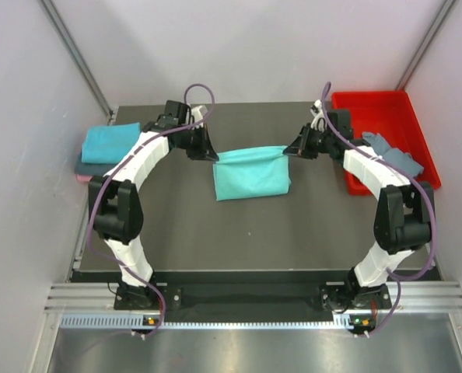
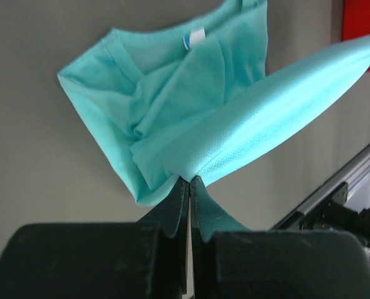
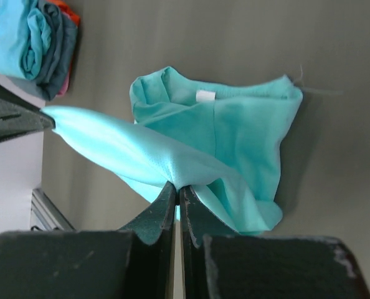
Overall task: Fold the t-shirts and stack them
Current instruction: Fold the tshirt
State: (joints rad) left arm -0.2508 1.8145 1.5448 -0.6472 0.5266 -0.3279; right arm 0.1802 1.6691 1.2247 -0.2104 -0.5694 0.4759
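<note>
A turquoise t-shirt hangs over the middle of the dark table, its top edge stretched taut between both grippers. My left gripper is shut on its left corner, and in the left wrist view the cloth fans out from the fingertips. My right gripper is shut on the right corner, as the right wrist view shows, with the shirt draped below. A stack of folded shirts, teal on top with slate and pink under it, lies at the table's left edge. A slate grey-blue shirt lies crumpled in the red tray.
The red tray stands at the back right, beside the right arm. The folded stack also shows in the right wrist view. White enclosure walls stand on three sides. A metal rail runs along the near edge.
</note>
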